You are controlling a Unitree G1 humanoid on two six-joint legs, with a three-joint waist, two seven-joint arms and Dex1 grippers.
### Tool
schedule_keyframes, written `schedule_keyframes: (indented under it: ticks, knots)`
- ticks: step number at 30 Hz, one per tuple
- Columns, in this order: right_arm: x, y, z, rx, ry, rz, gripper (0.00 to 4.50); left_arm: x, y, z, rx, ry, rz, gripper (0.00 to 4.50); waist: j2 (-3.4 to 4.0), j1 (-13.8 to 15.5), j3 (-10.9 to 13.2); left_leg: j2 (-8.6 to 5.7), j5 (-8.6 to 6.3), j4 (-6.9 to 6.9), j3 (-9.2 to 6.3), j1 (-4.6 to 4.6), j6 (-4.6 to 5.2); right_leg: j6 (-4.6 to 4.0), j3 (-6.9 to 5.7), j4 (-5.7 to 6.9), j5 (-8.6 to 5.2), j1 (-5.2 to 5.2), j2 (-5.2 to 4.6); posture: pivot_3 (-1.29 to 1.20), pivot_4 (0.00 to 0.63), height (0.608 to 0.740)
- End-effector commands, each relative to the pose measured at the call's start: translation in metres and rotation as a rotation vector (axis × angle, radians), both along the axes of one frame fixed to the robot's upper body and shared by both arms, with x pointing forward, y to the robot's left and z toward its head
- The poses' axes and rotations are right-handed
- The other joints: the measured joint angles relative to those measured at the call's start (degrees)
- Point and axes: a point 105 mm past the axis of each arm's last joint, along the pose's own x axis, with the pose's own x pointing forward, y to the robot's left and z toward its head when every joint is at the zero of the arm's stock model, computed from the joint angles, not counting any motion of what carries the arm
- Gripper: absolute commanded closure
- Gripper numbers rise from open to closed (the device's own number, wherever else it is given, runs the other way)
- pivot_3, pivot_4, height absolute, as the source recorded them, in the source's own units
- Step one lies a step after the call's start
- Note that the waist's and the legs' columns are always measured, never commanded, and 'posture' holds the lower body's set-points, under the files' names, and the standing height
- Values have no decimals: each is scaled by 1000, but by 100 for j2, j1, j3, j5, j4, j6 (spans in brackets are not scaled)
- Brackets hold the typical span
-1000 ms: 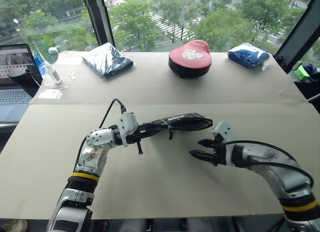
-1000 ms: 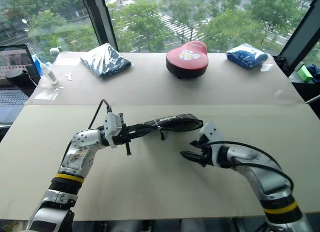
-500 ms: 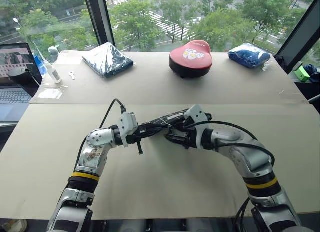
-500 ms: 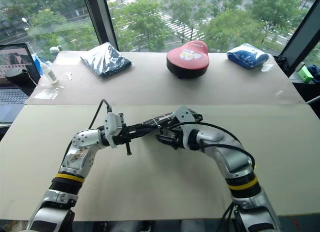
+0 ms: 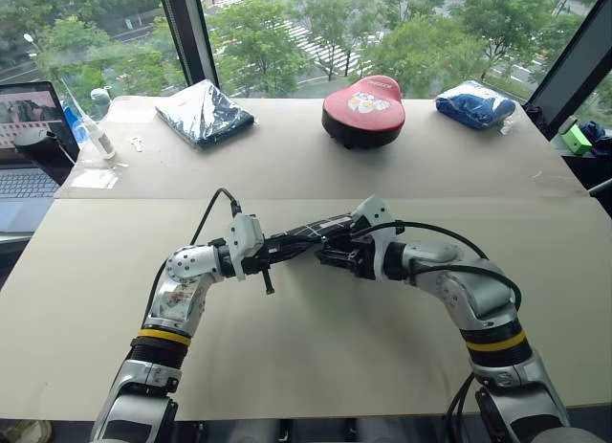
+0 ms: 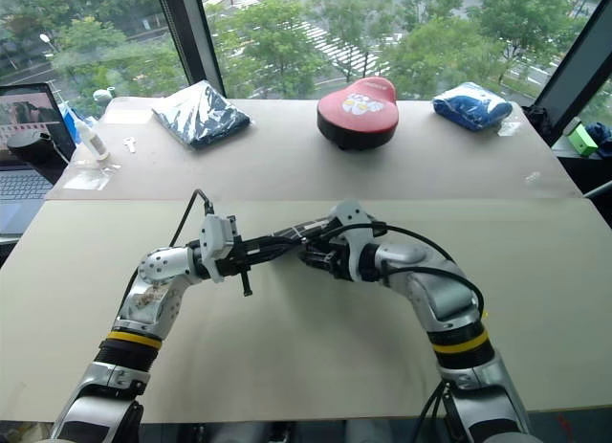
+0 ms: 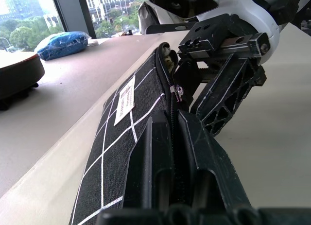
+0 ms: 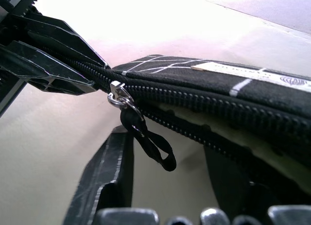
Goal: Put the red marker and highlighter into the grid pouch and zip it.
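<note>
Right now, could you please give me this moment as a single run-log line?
left gripper: shut on grid pouch end, off table | right gripper: fingers straddle zipper pull cord, not gripping | zipper: partly open | stage: zipping

The near desk (image 5: 316, 357) lies bare around both arms, giving open passage. Between the tools, the grid pouch (image 5: 311, 234) blocks the middle. Along the far desk edge stand a red case (image 5: 363, 111), two wrapped bundles and a laptop (image 5: 29, 142).
</note>
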Motion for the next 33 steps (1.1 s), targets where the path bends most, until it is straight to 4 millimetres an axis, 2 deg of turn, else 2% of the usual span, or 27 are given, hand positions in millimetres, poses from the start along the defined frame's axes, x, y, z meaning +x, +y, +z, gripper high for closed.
schedule_keyframes:
  ticks: [1, 3, 11, 15, 19, 27, 31, 33]
  knots:
    - [4, -4, 15, 14, -67, -20, 3932, -1, -1, 10, -15, -45, -4, 4500, 0, 2, 0, 0, -1, 0, 0, 0, 1, 0, 0, 0, 0, 0, 0, 0, 150, 740]
    - [5, -7, 16, 11, -70, -24, 4452, 0, -1, 10, -14, -47, -3, 4500, 0, -1, 0, 0, -1, 0, 0, 0, 1, 0, 0, 0, 0, 0, 0, 0, 150, 740]
    - [4, -14, 17, 10, -79, -34, 4452, 1, -2, 10, -16, -48, -2, 4500, 0, -2, 0, 0, -1, 0, 0, 0, 2, 0, 0, 0, 0, 0, 0, 0, 150, 740]
    - [7, -27, 17, -21, -91, -67, 4452, 2, -2, 9, -17, -47, -1, 4500, 0, 4, 0, 0, -1, 0, 0, 0, 2, 0, 0, -1, 0, 0, 0, 0, 150, 740]
    - [-7, -58, 29, -73, -145, -47, 4452, 2, 0, 8, -14, -46, 4, 4500, 0, 26, 0, -1, -3, 0, 0, -2, 6, 0, -1, -3, 0, 1, -1, 0, 150, 740]
    - [-10, -136, 30, -273, -166, -217, 4452, 1, 1, 6, -10, -42, 1, 4500, 0, 14, 0, 2, -18, 0, 1, 0, 30, 1, 0, -7, -1, 6, -2, 0, 150, 740]
    - [-7, -165, 29, -336, -164, -302, 4452, 1, 1, 5, -10, -42, -3, 4500, -1, 14, 1, 4, -18, 1, 2, 0, 31, 1, 2, -8, -1, 7, -3, 0, 150, 740]
    - [-5, -171, 28, -350, -167, -319, 4452, 2, 0, 5, -10, -43, -6, 4500, -1, 14, 1, 4, -18, 1, 2, 0, 31, 1, 2, -8, -1, 8, -3, 0, 150, 740]
